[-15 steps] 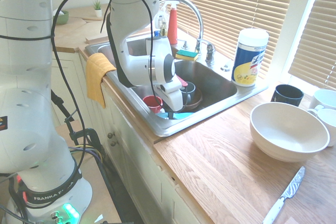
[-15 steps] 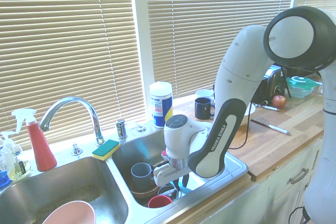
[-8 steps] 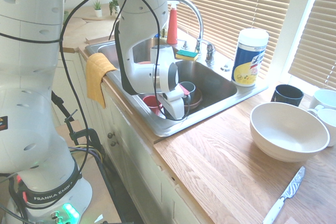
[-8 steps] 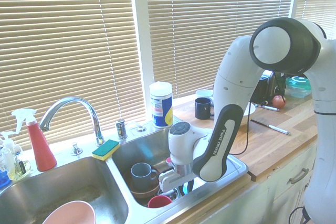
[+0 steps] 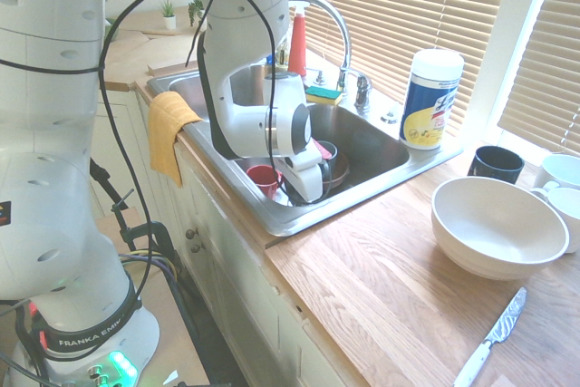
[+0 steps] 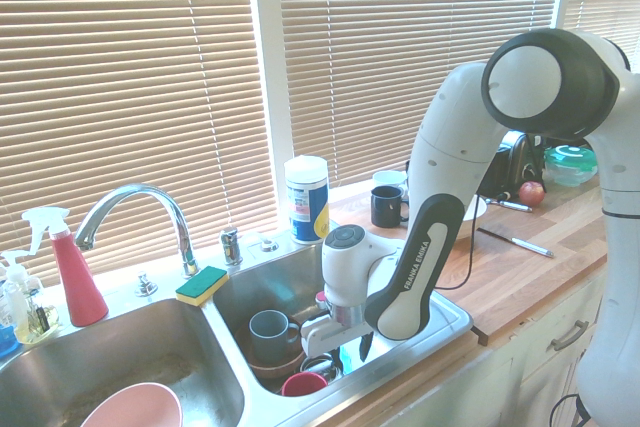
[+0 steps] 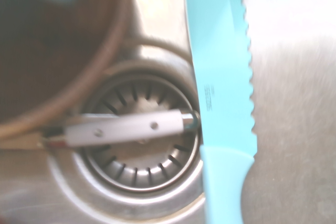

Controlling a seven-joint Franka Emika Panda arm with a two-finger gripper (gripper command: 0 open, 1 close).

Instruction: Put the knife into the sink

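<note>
The turquoise knife shows in the wrist view, serrated edge out, stretched along the steel floor of the basin beside the round drain. Its handle runs off that picture's edge. The second exterior view shows a bit of it. My gripper is low inside the right basin of the sink, behind the front wall, and also appears as the gripper in the sink. It does not hold the knife.
The basin holds a red cup, a grey mug in a brown dish, and a white-handled utensil across the drain. On the counter are a white bowl, a steel knife, a black mug and a wipes canister.
The gripper has opened wider in the right basin. The turquoise knife that showed under it a second ago is now hidden in the first exterior view.
</note>
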